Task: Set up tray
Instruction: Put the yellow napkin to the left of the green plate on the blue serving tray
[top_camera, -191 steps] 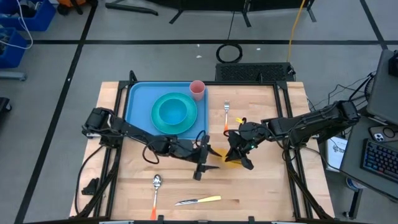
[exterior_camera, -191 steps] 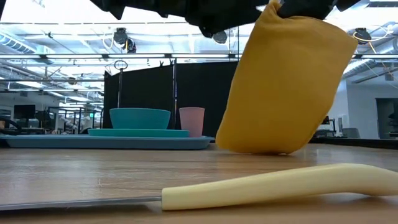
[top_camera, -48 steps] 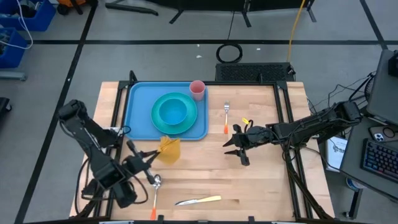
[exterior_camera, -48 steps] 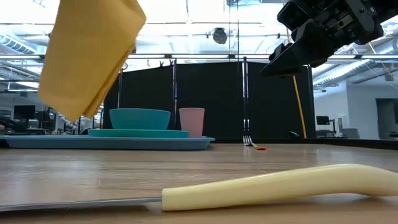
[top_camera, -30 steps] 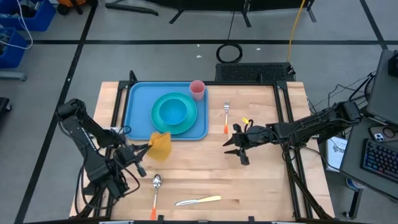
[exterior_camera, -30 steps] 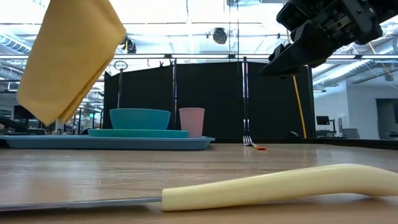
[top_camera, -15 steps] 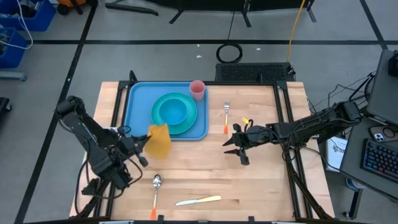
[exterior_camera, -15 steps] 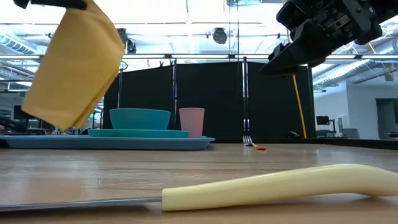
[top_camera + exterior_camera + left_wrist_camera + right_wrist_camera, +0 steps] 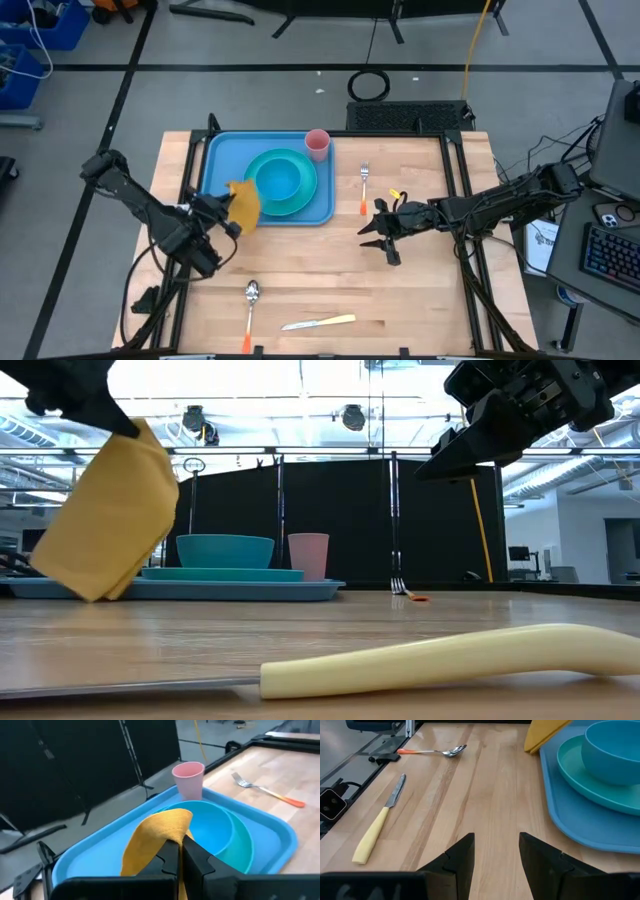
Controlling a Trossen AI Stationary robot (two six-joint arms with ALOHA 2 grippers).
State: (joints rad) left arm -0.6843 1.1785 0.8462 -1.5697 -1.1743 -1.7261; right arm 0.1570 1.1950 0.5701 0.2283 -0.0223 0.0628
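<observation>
In the high view we see the light-blue tray (image 9: 222, 170) in the upper left part of the wooden table (image 9: 430, 290), its long side running along the table's far edge. On the tray rests a round teal plate (image 9: 300, 200) with a teal bowl (image 9: 279, 178) in its middle, and a pink cup (image 9: 317, 144) stands at the tray's upper right corner.

The left gripper (image 9: 228, 208) hangs at the tray's lower left edge, left of centre in the frame, its fingers clenched on a folded yellow cloth napkin (image 9: 243, 203). The napkin overlaps the tray's lower rim and sits just beside the plate. In the left wrist view we see the napkin (image 9: 156, 836) pinched between the two dark fingers (image 9: 169, 857), draped in front of the bowl (image 9: 210, 827), with the cup (image 9: 188, 778) behind. In the low view the napkin (image 9: 105, 520) hangs tilted at the left of the frame, its lower corner down near the tray (image 9: 250, 589).

The right gripper (image 9: 378, 232) hovers right of centre above bare wood, its fingers spread apart and holding nothing; the right wrist view confirms the gap between its fingers (image 9: 545, 857).

A fork (image 9: 364, 187) with an orange handle lies to the right of the tray. Near the lower edge of the frame lie a spoon (image 9: 250, 305) with an orange handle and a knife (image 9: 318, 322) with a yellow handle.
</observation>
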